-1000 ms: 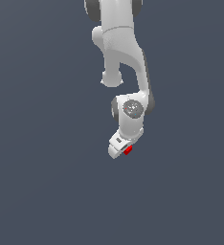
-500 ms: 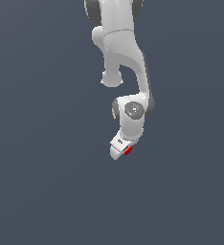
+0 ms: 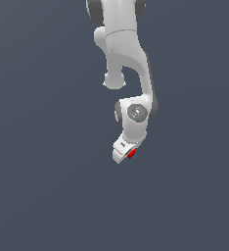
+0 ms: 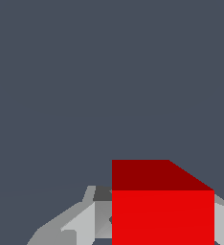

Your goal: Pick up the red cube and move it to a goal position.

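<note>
The red cube (image 3: 131, 154) is a tiny bright red block held at the tip of my white gripper (image 3: 126, 153), at the low end of the arm in the exterior view. In the wrist view the cube (image 4: 162, 210) fills the space between my grey fingers (image 4: 80, 222), which press on its two sides. My gripper (image 4: 157, 225) is shut on the cube. Most of the cube is hidden behind the gripper body in the exterior view. No goal marker shows in either view.
The white arm (image 3: 124, 59) reaches down from the top of the exterior view. A plain dark grey-blue surface (image 3: 43, 186) lies all around.
My gripper with the red cube has stayed in nearly the same place. The cube stays held.
</note>
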`<state>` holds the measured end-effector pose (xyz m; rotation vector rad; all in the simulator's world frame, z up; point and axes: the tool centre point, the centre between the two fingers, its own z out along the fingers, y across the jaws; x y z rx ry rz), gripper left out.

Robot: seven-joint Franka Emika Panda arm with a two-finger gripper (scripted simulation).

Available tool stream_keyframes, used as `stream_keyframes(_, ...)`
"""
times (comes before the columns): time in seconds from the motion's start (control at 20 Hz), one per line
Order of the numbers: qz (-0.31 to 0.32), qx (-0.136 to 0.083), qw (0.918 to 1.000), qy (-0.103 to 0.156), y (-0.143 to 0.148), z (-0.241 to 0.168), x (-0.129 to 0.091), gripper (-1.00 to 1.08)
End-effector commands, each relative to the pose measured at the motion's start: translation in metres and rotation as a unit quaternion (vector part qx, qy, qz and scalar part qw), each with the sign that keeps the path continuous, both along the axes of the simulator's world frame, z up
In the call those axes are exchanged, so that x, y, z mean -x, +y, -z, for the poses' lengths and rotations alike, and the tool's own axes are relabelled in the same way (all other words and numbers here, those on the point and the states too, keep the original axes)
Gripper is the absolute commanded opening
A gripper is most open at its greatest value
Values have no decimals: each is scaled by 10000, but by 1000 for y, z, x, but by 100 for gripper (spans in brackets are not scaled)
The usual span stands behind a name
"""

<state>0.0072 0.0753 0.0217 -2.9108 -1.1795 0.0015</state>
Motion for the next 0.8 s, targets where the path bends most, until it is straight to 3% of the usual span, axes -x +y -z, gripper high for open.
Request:
stream_keyframes(0.0, 0, 0, 10000, -6, 0, -5, 0, -100)
stream_keyframes(0.4, -1, 6, 10000, -7, -5, -41, 7, -100)
stream_keyframes(0.75, -3, 8, 10000, -7, -11, -101, 18, -100)
